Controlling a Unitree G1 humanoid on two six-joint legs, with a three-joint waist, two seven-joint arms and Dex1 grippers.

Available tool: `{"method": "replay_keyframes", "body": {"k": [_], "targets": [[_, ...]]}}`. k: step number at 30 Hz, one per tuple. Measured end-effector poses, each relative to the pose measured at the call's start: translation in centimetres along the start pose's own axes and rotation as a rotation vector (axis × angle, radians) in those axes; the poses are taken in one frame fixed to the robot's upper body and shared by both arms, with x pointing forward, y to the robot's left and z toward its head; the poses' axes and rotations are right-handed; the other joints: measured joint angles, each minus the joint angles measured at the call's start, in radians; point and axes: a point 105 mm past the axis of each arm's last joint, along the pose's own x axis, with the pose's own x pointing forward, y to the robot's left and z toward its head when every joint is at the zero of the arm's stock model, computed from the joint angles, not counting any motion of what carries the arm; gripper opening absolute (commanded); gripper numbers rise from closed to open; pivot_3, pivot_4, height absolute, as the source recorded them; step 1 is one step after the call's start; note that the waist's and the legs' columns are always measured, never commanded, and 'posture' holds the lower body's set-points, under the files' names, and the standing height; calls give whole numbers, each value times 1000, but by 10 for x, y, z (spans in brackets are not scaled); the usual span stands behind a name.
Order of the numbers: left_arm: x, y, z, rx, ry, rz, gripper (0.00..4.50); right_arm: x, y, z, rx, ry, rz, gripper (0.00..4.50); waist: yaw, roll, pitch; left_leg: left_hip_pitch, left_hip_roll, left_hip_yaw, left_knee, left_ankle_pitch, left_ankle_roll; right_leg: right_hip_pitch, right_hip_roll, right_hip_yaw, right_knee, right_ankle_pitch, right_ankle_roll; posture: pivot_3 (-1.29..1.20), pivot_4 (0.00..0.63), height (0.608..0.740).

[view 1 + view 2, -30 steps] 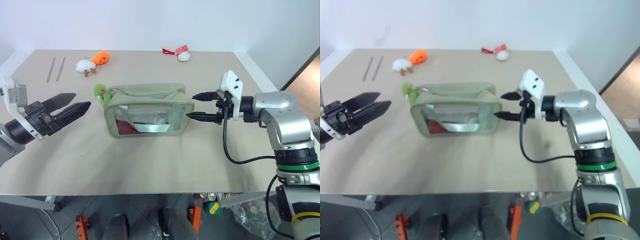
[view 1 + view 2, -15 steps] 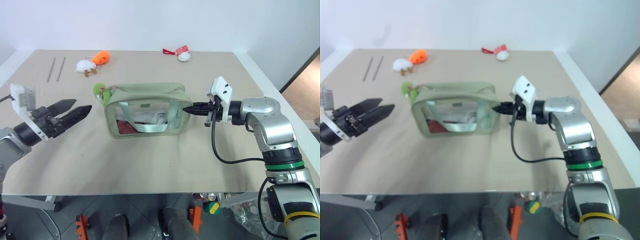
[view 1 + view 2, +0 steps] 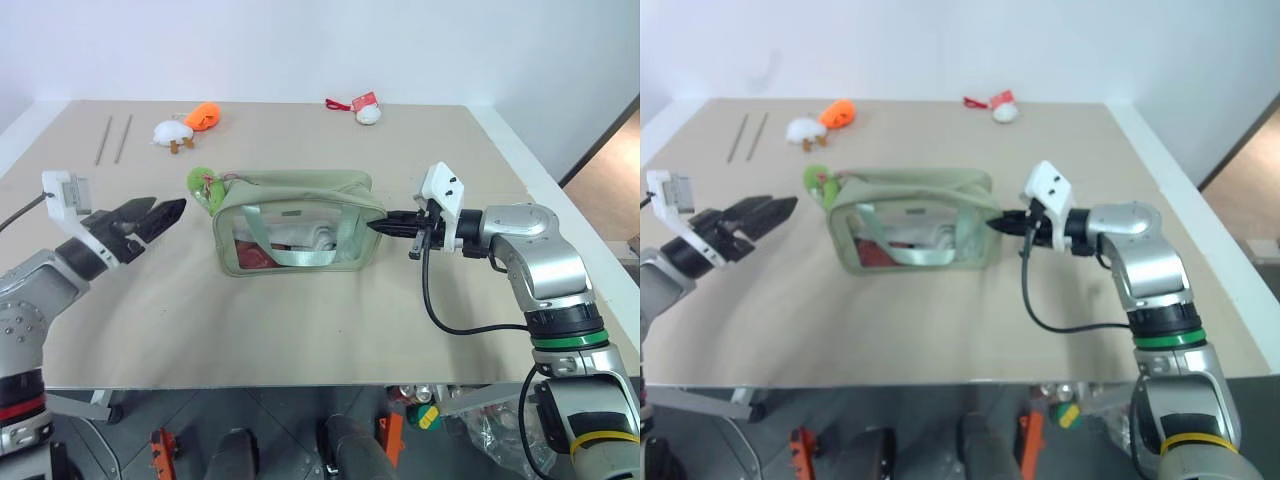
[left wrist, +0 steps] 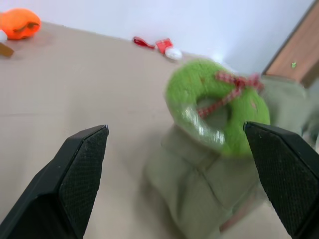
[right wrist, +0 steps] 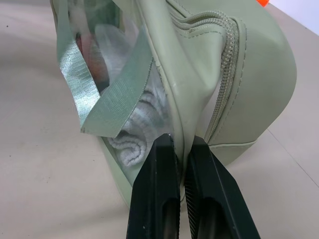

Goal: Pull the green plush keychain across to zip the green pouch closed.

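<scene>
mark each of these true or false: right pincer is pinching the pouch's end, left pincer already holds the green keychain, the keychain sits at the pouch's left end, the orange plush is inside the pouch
1. The right pincer is shut on the end of the green pouch. True.
2. The left pincer holds the green plush keychain. False: it is open, short of the keychain.
3. The keychain sits at the pouch's left end. True.
4. The orange plush is inside the pouch. False: it lies on the table behind the pouch.
</scene>
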Motion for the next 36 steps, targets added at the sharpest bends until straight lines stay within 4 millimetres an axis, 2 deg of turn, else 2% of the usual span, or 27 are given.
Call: {"method": "replay_keyframes", "body": {"k": [4,10,13,24,33,36], "targets": [[12,-5,-6,-25,10,-27,4500,1,2,1,-6,-2,0,31,-3,0,0,1,0,2,0,0,0,0,0,2,0,0,0,0,150,740],[21,4,-25,-85,60,-4,4500,0,3,0,-9,-2,-6,31,-3,0,0,1,0,2,0,0,0,0,1,3,0,1,0,0,150,740],[24,8,-32,-94,78,16,3695,0,3,0,-9,-3,-6,0,-3,0,0,1,0,2,0,0,0,0,0,3,0,1,0,0,150,740],[36,3,-35,-118,63,-16,59,0,4,0,-6,-5,-4,0,-3,0,0,1,0,2,0,0,0,0,0,3,0,1,0,0,150,740],[38,1,-33,-118,53,-11,59,0,4,1,-8,-5,-4,0,-3,0,0,1,0,2,0,0,0,0,0,3,0,1,0,0,150,740],[43,-5,-17,-107,4,-36,59,0,4,1,-9,-5,-3,0,-2,0,0,1,0,2,0,0,0,0,0,2,0,1,1,0,150,740]]}}
